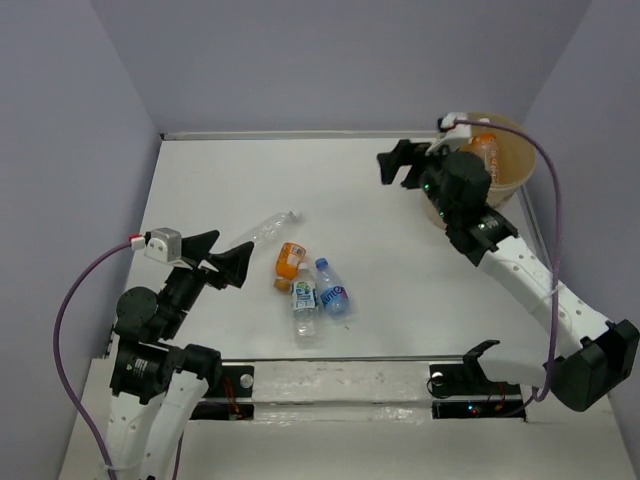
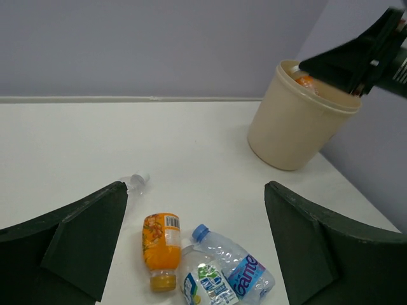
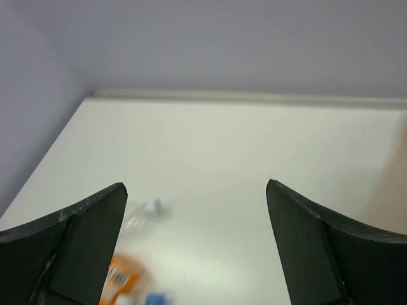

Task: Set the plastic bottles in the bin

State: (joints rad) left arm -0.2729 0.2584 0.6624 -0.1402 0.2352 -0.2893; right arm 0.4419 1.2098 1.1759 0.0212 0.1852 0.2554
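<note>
Four plastic bottles lie mid-table: a plain clear one [image 1: 268, 228], an orange one [image 1: 289, 260], a green-labelled clear one [image 1: 305, 300] and a blue-labelled one [image 1: 332, 288]. The tan bin [image 1: 520, 180] stands at the far right with an orange bottle [image 1: 484, 150] inside. My left gripper [image 1: 232, 250] is open and empty, just left of the bottles; its wrist view shows the orange bottle [image 2: 161, 244], blue-labelled bottle [image 2: 238, 267], green-labelled bottle [image 2: 203, 283] and bin [image 2: 299, 127]. My right gripper [image 1: 397, 165] is open and empty, raised left of the bin.
Lilac walls close the table at the back, left and right. The right arm [image 1: 520, 265] reaches along the right side past the bin. The right wrist view shows the blurred orange bottle [image 3: 121, 276] and clear bottle [image 3: 145, 213] far below.
</note>
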